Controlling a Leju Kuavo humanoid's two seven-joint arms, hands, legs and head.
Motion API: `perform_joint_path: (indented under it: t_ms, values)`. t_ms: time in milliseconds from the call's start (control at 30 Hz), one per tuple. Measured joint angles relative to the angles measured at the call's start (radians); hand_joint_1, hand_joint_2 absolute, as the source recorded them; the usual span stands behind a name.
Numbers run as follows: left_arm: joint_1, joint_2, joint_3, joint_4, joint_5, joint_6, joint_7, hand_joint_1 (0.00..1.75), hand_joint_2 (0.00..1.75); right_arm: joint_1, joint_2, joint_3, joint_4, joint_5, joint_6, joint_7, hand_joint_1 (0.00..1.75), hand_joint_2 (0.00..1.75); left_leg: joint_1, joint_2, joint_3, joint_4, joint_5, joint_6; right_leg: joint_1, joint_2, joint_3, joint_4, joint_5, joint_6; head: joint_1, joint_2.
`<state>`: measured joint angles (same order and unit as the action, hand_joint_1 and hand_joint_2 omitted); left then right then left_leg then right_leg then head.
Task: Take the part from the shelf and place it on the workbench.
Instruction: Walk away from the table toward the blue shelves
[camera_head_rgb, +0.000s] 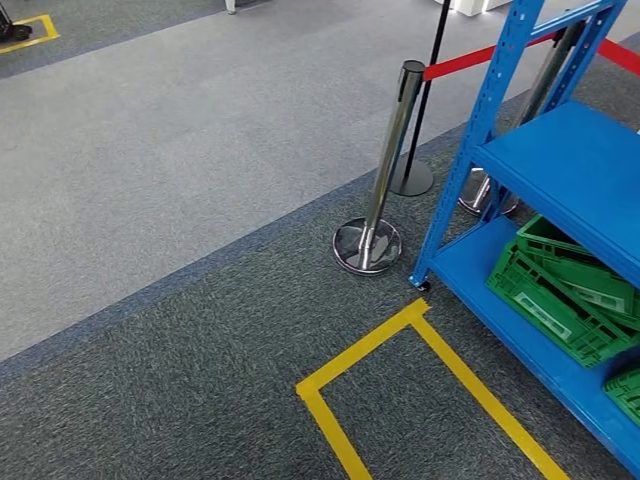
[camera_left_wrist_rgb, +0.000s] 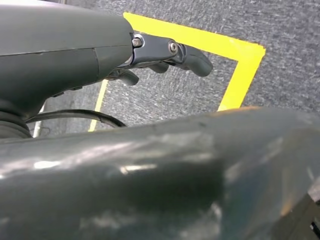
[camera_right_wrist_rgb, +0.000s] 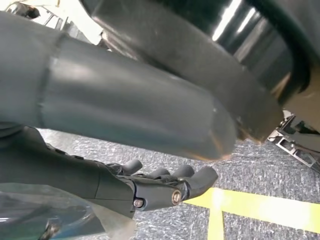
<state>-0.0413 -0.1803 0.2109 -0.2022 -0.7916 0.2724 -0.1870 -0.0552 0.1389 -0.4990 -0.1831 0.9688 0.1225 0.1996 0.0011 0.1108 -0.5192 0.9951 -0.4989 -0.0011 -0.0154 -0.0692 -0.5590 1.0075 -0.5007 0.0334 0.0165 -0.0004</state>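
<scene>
A blue metal shelf (camera_head_rgb: 573, 165) stands at the right of the head view; its upper board is bare where I see it. Green plastic crates (camera_head_rgb: 562, 285) lie on its lower board. My left hand (camera_left_wrist_rgb: 166, 52) hangs over grey carpet beside my body, fingers stretched out and holding nothing. My right hand (camera_right_wrist_rgb: 162, 185) also hangs over the carpet, fingers long and slightly apart with nothing between them. A pale, see-through shape (camera_right_wrist_rgb: 45, 215) sits by its palm, and I cannot tell what it is.
A yellow tape outline (camera_head_rgb: 377, 345) marks the carpet in front of the shelf. A chrome stanchion (camera_head_rgb: 377, 190) with a red belt (camera_head_rgb: 460, 62) stands just left of the shelf's corner post, another behind it. Open carpet stretches away to the left.
</scene>
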Motion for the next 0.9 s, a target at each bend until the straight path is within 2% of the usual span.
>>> perform_joint_path:
  t_ms: [33, 67, 100, 167, 200, 233, 267, 300, 333, 400, 433, 467, 500, 533, 567, 600, 633, 667, 700, 733, 767, 800, 833, 900]
  values:
    - [-0.001, 0.000, 0.000, 0.000, 0.000, 0.000, -0.001, 0.00, 0.00, 0.001, 0.000, 0.000, 0.000, 0.001, 0.001, 0.000, 0.00, 0.00, 0.002, 0.004, 0.004, 0.000, -0.003, -0.005, 0.000, 0.011, 0.000, 0.000, 0.000, -0.007, -0.001, 0.000]
    - [-0.002, -0.001, 0.000, 0.000, 0.000, 0.000, -0.002, 0.00, 0.00, 0.001, 0.000, 0.000, 0.000, 0.002, 0.002, 0.001, 0.00, 0.00, 0.006, -0.007, 0.004, 0.007, -0.012, -0.010, -0.001, 0.021, 0.000, -0.001, 0.001, -0.014, -0.001, 0.000]
    - [-0.003, -0.001, 0.000, 0.000, 0.000, 0.000, -0.004, 0.00, 0.00, 0.002, 0.000, 0.000, 0.000, 0.003, 0.003, 0.002, 0.00, 0.00, 0.009, -0.029, -0.003, 0.030, -0.032, -0.015, -0.002, 0.033, 0.002, -0.002, 0.003, -0.020, -0.003, 0.000]
    - [-0.002, -0.001, 0.000, 0.000, 0.000, 0.000, -0.009, 0.00, 0.00, 0.000, 0.000, 0.000, 0.000, 0.006, 0.005, 0.004, 0.00, 0.00, 0.011, -0.083, -0.048, 0.141, -0.096, -0.019, -0.002, 0.058, 0.005, -0.003, 0.006, -0.029, -0.006, 0.000]
    - [0.000, -0.001, 0.000, 0.000, 0.000, 0.001, -0.012, 0.00, 0.00, 0.000, 0.000, 0.000, 0.000, 0.007, 0.006, 0.004, 0.00, 0.00, 0.011, -0.096, -0.082, 0.214, -0.127, -0.017, 0.000, 0.072, 0.005, -0.003, 0.007, -0.032, -0.007, 0.000]
    - [0.001, 0.000, 0.001, 0.000, 0.001, 0.002, -0.014, 0.00, 0.00, 0.000, 0.000, 0.000, 0.000, 0.008, 0.008, 0.004, 0.00, 0.00, 0.010, -0.100, -0.109, 0.271, -0.143, -0.015, 0.002, 0.088, 0.006, -0.003, 0.007, -0.034, -0.007, 0.000]
    - [0.003, 0.000, 0.001, 0.000, 0.002, 0.004, -0.016, 0.00, 0.00, 0.001, 0.000, 0.000, 0.000, 0.008, 0.008, 0.004, 0.00, 0.00, 0.009, -0.102, -0.125, 0.297, -0.140, -0.012, 0.004, 0.105, 0.007, -0.002, 0.007, -0.035, -0.007, 0.000]
    - [0.003, 0.001, 0.001, 0.000, 0.002, 0.005, -0.017, 0.00, 0.00, 0.002, 0.000, 0.000, 0.000, 0.009, 0.008, 0.004, 0.00, 0.00, 0.008, -0.105, -0.124, 0.284, -0.116, -0.007, 0.006, 0.121, 0.008, -0.002, 0.007, -0.035, -0.007, 0.000]
    - [0.003, 0.001, 0.001, 0.000, 0.002, 0.007, -0.017, 0.00, 0.00, 0.003, 0.000, 0.000, 0.000, 0.010, 0.008, 0.004, 0.00, 0.00, 0.007, -0.113, -0.106, 0.233, -0.076, -0.001, 0.007, 0.138, 0.010, -0.002, 0.007, -0.035, -0.007, 0.000]
    - [0.003, 0.001, 0.003, 0.000, 0.004, 0.011, -0.018, 0.00, 0.00, 0.002, 0.001, 0.000, 0.000, 0.010, 0.008, 0.004, 0.00, 0.00, 0.007, -0.165, -0.057, 0.097, -0.004, 0.012, 0.007, 0.167, 0.009, 0.000, 0.007, -0.034, -0.006, 0.000]
    - [0.003, 0.001, 0.004, 0.000, 0.005, 0.014, -0.018, 0.00, 0.00, 0.002, 0.001, 0.000, 0.000, 0.011, 0.008, 0.004, 0.00, 0.00, 0.007, -0.191, -0.038, 0.049, 0.011, 0.014, 0.005, 0.181, 0.005, 0.001, 0.008, -0.031, -0.007, 0.000]
    - [0.003, 0.001, 0.005, 0.000, 0.006, 0.017, -0.018, 0.00, 0.00, 0.001, 0.002, 0.000, 0.000, 0.011, 0.007, 0.004, 0.00, 0.00, 0.007, -0.209, -0.030, 0.023, 0.015, 0.015, 0.003, 0.193, 0.000, 0.002, 0.010, -0.026, -0.008, 0.000]
    - [0.002, 0.001, 0.006, 0.000, 0.008, 0.019, -0.018, 0.00, 0.00, 0.002, 0.002, 0.000, 0.000, 0.011, 0.007, 0.004, 0.00, 0.00, 0.006, -0.210, -0.027, 0.016, 0.011, 0.015, 0.001, 0.206, -0.006, 0.001, 0.013, -0.019, -0.009, 0.000]
    - [0.001, 0.000, 0.007, 0.000, 0.009, 0.021, -0.018, 0.00, 0.00, 0.003, 0.002, 0.000, 0.000, 0.011, 0.007, 0.004, 0.00, 0.00, 0.007, -0.199, -0.025, 0.009, 0.012, 0.016, -0.001, 0.218, -0.013, -0.002, 0.016, -0.011, -0.011, 0.000]
    - [0.000, 0.000, 0.007, 0.000, 0.009, 0.022, -0.018, 0.00, 0.00, 0.005, 0.002, 0.000, 0.000, 0.011, 0.007, 0.004, 0.00, 0.00, 0.008, -0.186, -0.022, 0.002, 0.015, 0.018, -0.001, 0.215, -0.019, 0.000, 0.014, -0.005, -0.011, 0.000]
    - [0.000, -0.002, 0.008, 0.000, 0.009, 0.022, -0.018, 0.00, 0.00, 0.005, 0.002, 0.000, 0.000, 0.012, 0.007, 0.004, 0.00, 0.00, 0.009, -0.170, -0.019, -0.006, 0.019, 0.021, 0.001, 0.194, -0.031, 0.015, 0.001, -0.001, -0.008, 0.000]
    - [0.000, -0.004, 0.008, 0.000, 0.008, 0.023, -0.018, 0.00, 0.00, 0.004, 0.001, 0.000, 0.000, 0.012, 0.006, 0.004, 0.00, 0.00, 0.011, -0.153, -0.016, -0.014, 0.022, 0.025, 0.003, 0.164, -0.050, 0.050, -0.023, 0.002, -0.004, 0.000]
    - [0.001, -0.005, 0.008, 0.000, 0.008, 0.023, -0.018, 0.00, 0.00, 0.002, 0.001, 0.000, 0.000, 0.013, 0.005, 0.004, 0.00, 0.00, 0.010, -0.134, -0.015, -0.017, 0.023, 0.027, 0.004, 0.126, -0.077, 0.106, -0.057, 0.005, -0.001, 0.000]
    - [0.002, -0.005, 0.008, 0.000, 0.008, 0.023, -0.017, 0.00, 0.00, 0.000, 0.001, 0.000, 0.000, 0.013, 0.004, 0.004, 0.00, 0.00, 0.009, -0.116, -0.015, -0.017, 0.022, 0.029, 0.005, 0.098, -0.109, 0.174, -0.092, 0.008, 0.001, 0.000]
    - [0.004, -0.005, 0.008, 0.000, 0.007, 0.023, -0.017, 0.00, 0.00, -0.001, 0.001, 0.000, -0.001, 0.014, 0.004, 0.004, 0.00, 0.00, 0.008, -0.098, -0.015, -0.017, 0.022, 0.030, 0.004, 0.085, -0.137, 0.233, -0.116, 0.012, 0.002, 0.000]
    - [0.004, -0.005, 0.009, 0.000, 0.006, 0.023, -0.017, 0.00, 0.00, 0.000, 0.001, 0.000, -0.001, 0.015, 0.003, 0.004, 0.00, 0.00, 0.007, -0.080, -0.015, -0.016, 0.020, 0.030, 0.003, 0.078, -0.151, 0.266, -0.122, 0.015, 0.002, 0.000]
    - [0.004, -0.005, 0.010, 0.000, 0.005, 0.024, -0.017, 0.00, 0.00, 0.001, 0.000, 0.000, -0.001, 0.015, 0.003, 0.005, 0.00, 0.00, 0.008, -0.066, -0.015, -0.016, 0.019, 0.029, 0.001, 0.073, -0.145, 0.259, -0.108, 0.019, 0.002, 0.000]
    - [0.003, -0.005, 0.010, 0.000, 0.003, 0.024, -0.017, 0.00, 0.00, 0.003, -0.001, 0.000, -0.001, 0.016, 0.002, 0.005, 0.00, 0.00, 0.009, -0.053, -0.014, -0.014, 0.017, 0.027, 0.000, 0.066, -0.117, 0.211, -0.079, 0.021, 0.002, 0.000]
    - [0.001, -0.006, 0.013, 0.000, 0.001, 0.024, -0.017, 0.00, 0.00, 0.003, -0.002, 0.000, -0.001, 0.018, 0.002, 0.005, 0.00, 0.00, 0.008, -0.032, -0.012, -0.009, 0.011, 0.018, 0.000, 0.030, -0.038, 0.071, -0.021, 0.021, 0.002, 0.000]
